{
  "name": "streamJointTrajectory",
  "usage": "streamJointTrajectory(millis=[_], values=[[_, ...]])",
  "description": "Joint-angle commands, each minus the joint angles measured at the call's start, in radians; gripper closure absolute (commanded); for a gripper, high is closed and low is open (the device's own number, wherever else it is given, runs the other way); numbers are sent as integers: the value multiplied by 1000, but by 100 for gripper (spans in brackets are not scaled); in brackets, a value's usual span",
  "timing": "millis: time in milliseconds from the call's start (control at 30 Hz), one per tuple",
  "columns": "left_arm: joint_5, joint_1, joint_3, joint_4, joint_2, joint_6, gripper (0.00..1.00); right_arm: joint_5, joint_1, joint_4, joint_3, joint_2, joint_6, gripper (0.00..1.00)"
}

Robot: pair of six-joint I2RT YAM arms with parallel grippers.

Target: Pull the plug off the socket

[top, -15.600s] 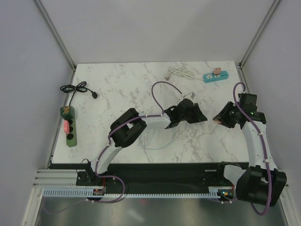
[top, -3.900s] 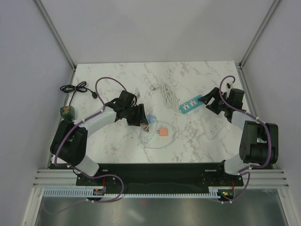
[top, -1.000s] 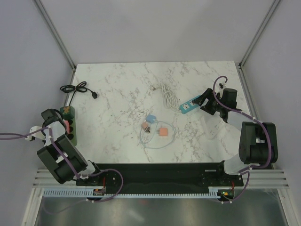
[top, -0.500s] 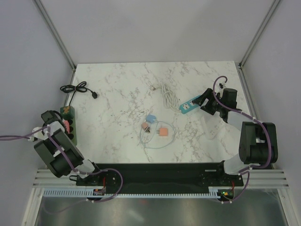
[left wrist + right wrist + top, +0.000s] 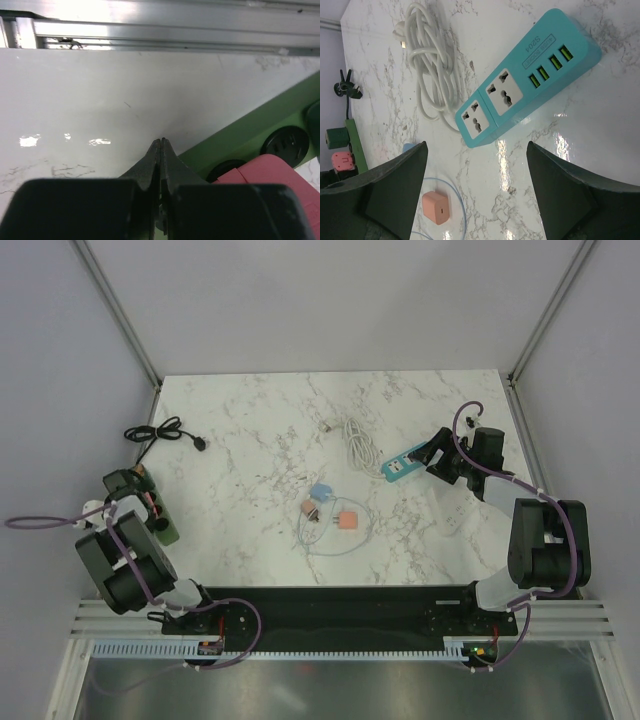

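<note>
Pressed together with no gap between its fingers, the left pincer (image 5: 161,147) is held low over the marble table (image 5: 250,420) at the table's left edge, and nothing is pinched in it. In the left wrist view its tips are seen just beside the long side of the green socket strip (image 5: 260,132); whether they touch the strip cannot be told. The red plug (image 5: 272,180) is seated on top of that strip, to the right of the closed tips and apart from them, with two round black sockets (image 5: 285,145) exposed next to it. A dark green plug (image 5: 137,474) is seated at the strip's far end, and an aluminium rail (image 5: 160,35) is seen beyond the table edge. A black cable (image 5: 160,428) is coiled on the table farther back on the left, joined to the strip by its cord. The right pincer (image 5: 476,147) is spread wide on the right side of the table, its two dark fingers (image 5: 395,185) parted on either side of the right wrist view, and nothing is held between them. The teal socket strip (image 5: 520,85) is laid flat on the marble just ahead of it, its two sockets and four green ports uncovered, and it is not touched by the fingers. A bundled white cable (image 5: 432,75) is attached at the strip's far-left end. Near the table's middle a pink adapter (image 5: 346,521) and a blue adapter (image 5: 320,490) are laid close together, well apart from both pincers.
</note>
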State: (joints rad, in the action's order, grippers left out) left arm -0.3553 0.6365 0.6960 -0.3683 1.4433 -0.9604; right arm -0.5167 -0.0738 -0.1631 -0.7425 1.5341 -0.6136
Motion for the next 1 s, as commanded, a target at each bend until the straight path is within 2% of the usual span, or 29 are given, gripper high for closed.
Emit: streamJointTrajectory(millis=[0, 433, 667, 833, 967], values=[[148, -124, -32, -14, 17, -12, 98, 6, 5, -13, -20, -19, 20, 12], [153, -408, 11, 35, 43, 71, 98, 7, 5, -10, -23, -5, 23, 12], [216, -546, 45, 75, 57, 138, 98, 14, 5, -4, -26, 3, 31, 12], [233, -604, 33, 66, -40, 207, 98, 26, 19, -3, -28, 1, 49, 10], [225, -624, 8, 14, -181, 226, 98, 64, 48, 20, -37, -15, 81, 7]])
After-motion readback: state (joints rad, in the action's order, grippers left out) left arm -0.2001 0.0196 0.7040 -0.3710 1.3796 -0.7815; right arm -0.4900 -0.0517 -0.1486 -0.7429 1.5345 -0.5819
